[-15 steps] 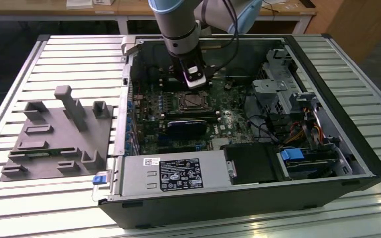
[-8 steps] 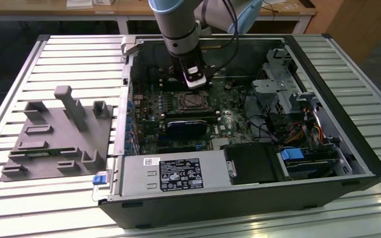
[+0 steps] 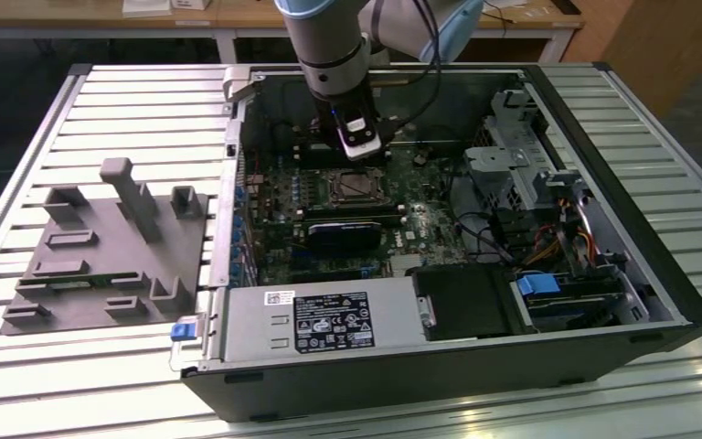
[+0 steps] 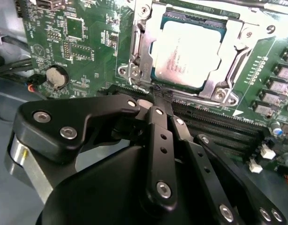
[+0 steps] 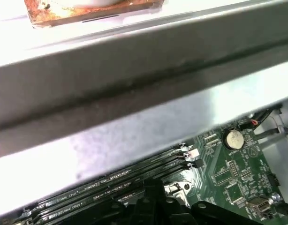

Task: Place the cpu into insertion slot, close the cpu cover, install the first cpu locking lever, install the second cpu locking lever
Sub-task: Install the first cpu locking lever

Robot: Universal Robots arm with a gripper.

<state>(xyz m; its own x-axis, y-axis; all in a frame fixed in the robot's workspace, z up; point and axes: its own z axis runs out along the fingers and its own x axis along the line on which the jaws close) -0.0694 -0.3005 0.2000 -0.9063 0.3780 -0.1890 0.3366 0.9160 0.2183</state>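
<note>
While the arm reaches down into the open computer case (image 3: 643,302) on the slatted counter (image 3: 120,110), its jaws (image 4: 159,93) are drawn narrow, tips together and holding nothing, just beside the far edge of the insertion slot (image 4: 134,70). In the second wrist view the cpu (image 4: 188,51) lies flat in that slot, its silvery top showing through the square opening of the cpu cover (image 4: 233,56), which lies down over it. Green motherboard (image 4: 87,47) surrounds the socket, with long black memory slots (image 4: 223,124) beside it. At the exterior view's left, a grey fixture tray (image 3: 107,256) rests on the counter, right beside the case.
</note>
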